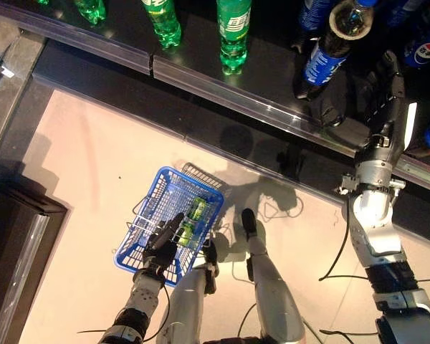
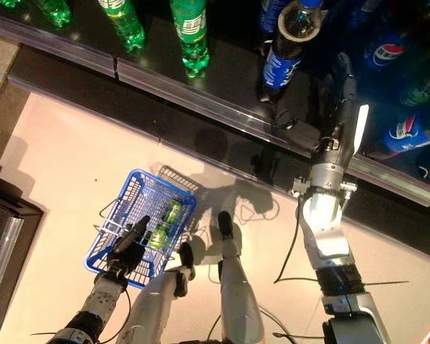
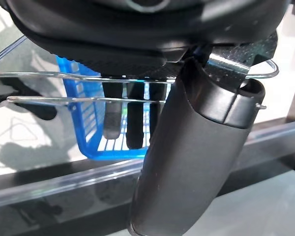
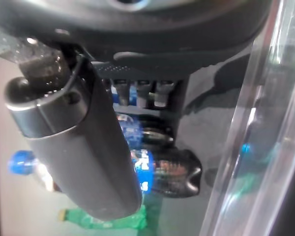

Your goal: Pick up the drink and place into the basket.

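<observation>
Two green cans (image 1: 192,218) lie in the blue basket (image 1: 140,254) whose handles the left hand (image 1: 163,242) grips; right hand (image 1: 387,89) open beside blue-labelled cola bottle (image 1: 330,50).

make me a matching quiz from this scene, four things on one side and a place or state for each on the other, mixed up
Things:
1. basket
2. green cans
3. cola bottle
4. right hand

Places or states:
A. lying inside the blue wire walls
B. on the dark shelf, fingers straight, beside the blue-labelled bottles
C. hanging from the left hand by its metal handles
D. on the shelf, standing upright

Pairs: 1-C, 2-A, 3-D, 4-B
</observation>
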You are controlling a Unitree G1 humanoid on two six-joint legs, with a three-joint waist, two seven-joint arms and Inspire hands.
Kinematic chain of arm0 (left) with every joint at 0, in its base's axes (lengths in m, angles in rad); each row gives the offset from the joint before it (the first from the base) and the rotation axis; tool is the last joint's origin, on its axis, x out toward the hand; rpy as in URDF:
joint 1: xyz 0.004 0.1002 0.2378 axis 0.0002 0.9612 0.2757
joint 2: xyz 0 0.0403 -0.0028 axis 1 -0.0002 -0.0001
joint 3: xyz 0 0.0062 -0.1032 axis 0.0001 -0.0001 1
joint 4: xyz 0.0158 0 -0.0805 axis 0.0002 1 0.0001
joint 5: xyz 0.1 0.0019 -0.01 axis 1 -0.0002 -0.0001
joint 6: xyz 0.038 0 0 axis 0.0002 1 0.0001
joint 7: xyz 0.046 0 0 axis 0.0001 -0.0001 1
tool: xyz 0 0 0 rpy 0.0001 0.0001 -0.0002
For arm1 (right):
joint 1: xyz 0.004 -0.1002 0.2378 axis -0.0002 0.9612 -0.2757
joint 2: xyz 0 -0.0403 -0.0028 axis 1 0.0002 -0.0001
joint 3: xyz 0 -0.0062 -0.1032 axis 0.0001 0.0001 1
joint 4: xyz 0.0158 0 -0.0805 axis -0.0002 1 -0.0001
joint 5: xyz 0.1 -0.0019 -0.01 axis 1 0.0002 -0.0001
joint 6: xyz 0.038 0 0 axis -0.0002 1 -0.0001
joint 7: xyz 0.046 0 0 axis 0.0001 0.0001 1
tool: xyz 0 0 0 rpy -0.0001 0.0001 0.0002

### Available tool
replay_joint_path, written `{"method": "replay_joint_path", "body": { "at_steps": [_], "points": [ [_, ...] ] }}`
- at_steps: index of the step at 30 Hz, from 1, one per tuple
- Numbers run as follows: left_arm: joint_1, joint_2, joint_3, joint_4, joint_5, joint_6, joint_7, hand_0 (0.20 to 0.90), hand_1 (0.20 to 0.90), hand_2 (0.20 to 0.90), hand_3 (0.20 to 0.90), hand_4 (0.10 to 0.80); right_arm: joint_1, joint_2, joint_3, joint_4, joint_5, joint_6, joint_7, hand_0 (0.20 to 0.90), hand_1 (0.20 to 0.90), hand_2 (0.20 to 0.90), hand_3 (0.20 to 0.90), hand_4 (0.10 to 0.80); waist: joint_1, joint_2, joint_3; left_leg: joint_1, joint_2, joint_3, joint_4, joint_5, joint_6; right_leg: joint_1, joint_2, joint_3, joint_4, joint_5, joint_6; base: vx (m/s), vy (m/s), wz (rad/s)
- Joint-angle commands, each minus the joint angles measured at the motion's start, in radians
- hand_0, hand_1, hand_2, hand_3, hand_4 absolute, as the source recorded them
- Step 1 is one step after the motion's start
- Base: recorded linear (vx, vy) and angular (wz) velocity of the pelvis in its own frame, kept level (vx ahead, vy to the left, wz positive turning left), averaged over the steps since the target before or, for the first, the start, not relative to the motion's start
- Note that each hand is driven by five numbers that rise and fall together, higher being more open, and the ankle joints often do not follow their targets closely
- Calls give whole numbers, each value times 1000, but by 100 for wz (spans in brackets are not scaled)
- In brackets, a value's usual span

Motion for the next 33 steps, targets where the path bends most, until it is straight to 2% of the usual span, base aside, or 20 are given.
{"method": "replay_joint_path", "body": {
  "at_steps": [1, 11, 19, 24, 29, 33],
  "points": [
    [18, 117, 23, -102, -26, -43, -66, 300, 300, 300, 200, 100, -136, -93, -47, -36, 40, -49, -21, 900, 900, 900, 900, 800, 50, 14, -41, -27, -27, -117, -78, 94, 16, 62, 46, -82, 135, -195, 5, 25, -20, 12],
    [-8, 139, 16, -92, -31, -22, -61, 300, 300, 300, 200, 100, -227, -128, -13, 82, 67, -7, -15, 900, 900, 900, 900, 800, 74, 13, -27, -46, -30, -137, -61, 93, 21, 47, 44, -101, 155, -201, 4, 13, -7, 12],
    [-22, 145, 14, -90, -37, -23, -62, 300, 300, 300, 200, 100, -269, -142, -6, 134, 81, -8, -25, 900, 900, 900, 900, 800, 82, 10, -13, -67, -33, -144, -27, 78, 26, 34, 41, -108, 174, -209, 1, 2, 0, 4],
    [-36, 146, 16, -92, -38, -23, -61, 300, 300, 300, 200, 100, -289, -160, -9, 169, 97, -14, -48, 900, 900, 900, 900, 800, 86, 5, -6, -108, -34, -147, 69, 36, 31, 10, 27, -123, 233, -236, -10, -11, -3, 6],
    [-47, 149, 23, -114, -31, -18, -58, 300, 300, 300, 200, 100, -293, -172, -27, 176, 84, -30, -84, 900, 900, 900, 900, 800, 96, 13, -1, -197, -44, -160, 229, -34, 40, -80, 19, -138, 424, -311, -23, -15, -18, 7],
    [-40, 145, 18, -132, -25, -19, -65, 300, 300, 300, 200, 100, -295, -181, -45, 170, 63, -34, -97, 900, 900, 900, 900, 800, 100, 20, -1, -248, -55, -167, 302, -63, 45, -142, 24, -141, 523, -345, -31, -6, -30, 17]
  ]
}}
